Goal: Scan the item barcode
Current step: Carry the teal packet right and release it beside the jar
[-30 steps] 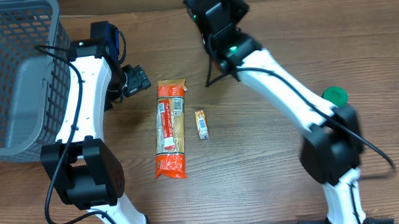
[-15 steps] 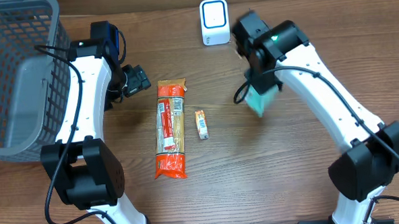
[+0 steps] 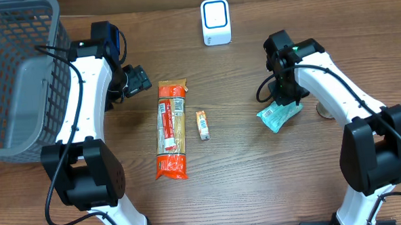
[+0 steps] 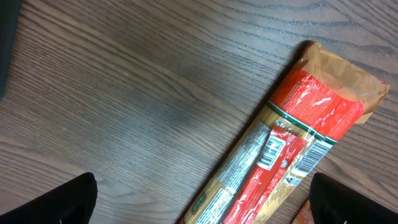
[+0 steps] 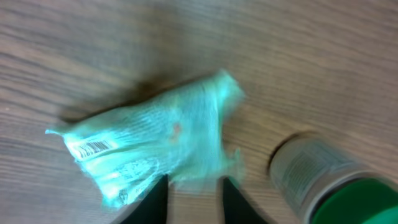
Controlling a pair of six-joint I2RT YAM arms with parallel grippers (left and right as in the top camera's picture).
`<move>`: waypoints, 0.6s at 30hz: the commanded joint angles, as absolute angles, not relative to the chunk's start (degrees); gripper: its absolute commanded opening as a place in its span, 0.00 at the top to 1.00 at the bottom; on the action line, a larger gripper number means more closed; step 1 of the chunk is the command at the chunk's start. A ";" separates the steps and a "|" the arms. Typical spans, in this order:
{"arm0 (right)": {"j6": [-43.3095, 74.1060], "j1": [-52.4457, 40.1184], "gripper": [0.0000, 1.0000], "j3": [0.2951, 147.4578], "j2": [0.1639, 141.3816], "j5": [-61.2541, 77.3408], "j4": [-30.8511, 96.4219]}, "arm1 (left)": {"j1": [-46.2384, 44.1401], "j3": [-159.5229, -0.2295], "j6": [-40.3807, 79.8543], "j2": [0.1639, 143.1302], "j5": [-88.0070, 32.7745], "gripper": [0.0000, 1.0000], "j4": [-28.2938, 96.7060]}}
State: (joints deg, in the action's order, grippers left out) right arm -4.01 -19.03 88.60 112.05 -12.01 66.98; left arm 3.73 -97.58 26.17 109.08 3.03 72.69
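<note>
"Could you read the teal packet (image 5: 155,140) from the right wrist camera?"

"No. That whole view was smeared. Its barcode (image 5: 93,148) was a pale patch of bars, and the print beside it was illegible."

"And the green-capped bottle (image 5: 323,186)?"

"Cut off there by the bottom and right edges. From overhead the right arm covered most of it."

"The left side?"

"The plastic basket (image 3: 7,39) ran off the top and left edges overhead. At the left wrist the spaghetti pack (image 4: 280,143) ran out of the bottom edge, and the left gripper's (image 4: 202,202) fingertips (image 4: 65,199) were cropped dark corners. The small orange carton's (image 3: 202,124) label was too small to read."
</note>
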 commanded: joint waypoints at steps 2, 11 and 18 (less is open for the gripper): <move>1.98 -18.61 0.51 88.44 111.61 -11.70 63.88 | 3.31 -97.60 25.74 107.98 3.14 0.00 72.79; 21.08 -19.38 0.62 87.22 111.61 3.27 58.08 | 3.31 -97.60 25.76 107.98 3.14 0.00 72.79; 23.64 -21.10 0.64 78.28 111.61 3.05 46.28 | 3.31 -97.60 25.76 107.98 3.14 0.00 72.79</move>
